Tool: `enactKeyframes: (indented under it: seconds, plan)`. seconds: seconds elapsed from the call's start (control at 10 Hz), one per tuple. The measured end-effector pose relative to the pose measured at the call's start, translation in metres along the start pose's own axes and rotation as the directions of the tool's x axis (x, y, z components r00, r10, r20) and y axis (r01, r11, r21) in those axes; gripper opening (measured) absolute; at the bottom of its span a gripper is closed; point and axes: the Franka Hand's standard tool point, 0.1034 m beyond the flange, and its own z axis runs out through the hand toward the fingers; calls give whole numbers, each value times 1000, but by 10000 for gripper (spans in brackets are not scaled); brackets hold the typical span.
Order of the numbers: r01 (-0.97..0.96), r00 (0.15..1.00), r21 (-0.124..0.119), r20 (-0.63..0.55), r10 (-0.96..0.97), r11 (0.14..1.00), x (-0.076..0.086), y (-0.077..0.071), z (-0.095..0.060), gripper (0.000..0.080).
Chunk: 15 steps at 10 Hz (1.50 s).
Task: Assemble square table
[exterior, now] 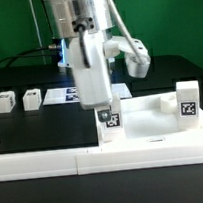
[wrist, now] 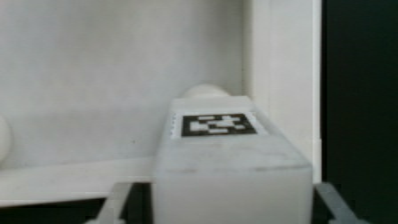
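The square tabletop (exterior: 152, 125), a white slab with a raised rim, lies on the black table (exterior: 32, 126) just behind the long white border wall (exterior: 45, 165). At the tabletop's corner nearest the middle of the scene, the gripper (exterior: 104, 113) is closed on an upright tagged leg (exterior: 112, 126), the leg filling the gap between its fingers (wrist: 121, 203). Whether the leg's foot sits in the corner socket I cannot tell. A second leg (exterior: 187, 99) stands at the tabletop's edge toward the exterior view's right. Two loose legs (exterior: 31, 98) sit well apart from the tabletop toward the exterior view's left, with the marker board (exterior: 61, 95) between them and the tabletop.
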Motion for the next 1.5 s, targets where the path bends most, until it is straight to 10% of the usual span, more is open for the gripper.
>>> enactKeyframes:
  seconds: [0.3,1.1,1.2,1.5]
  plan:
    - [-320,947,-4,18,320,948,-7,0,0,295]
    - [-430,903,-10,-8,430,903,-4,4,1,314]
    - [-431,902,-10,-8,431,902,-4,4,1,532]
    - [-430,903,-10,-8,430,903,-5,4,1,642]
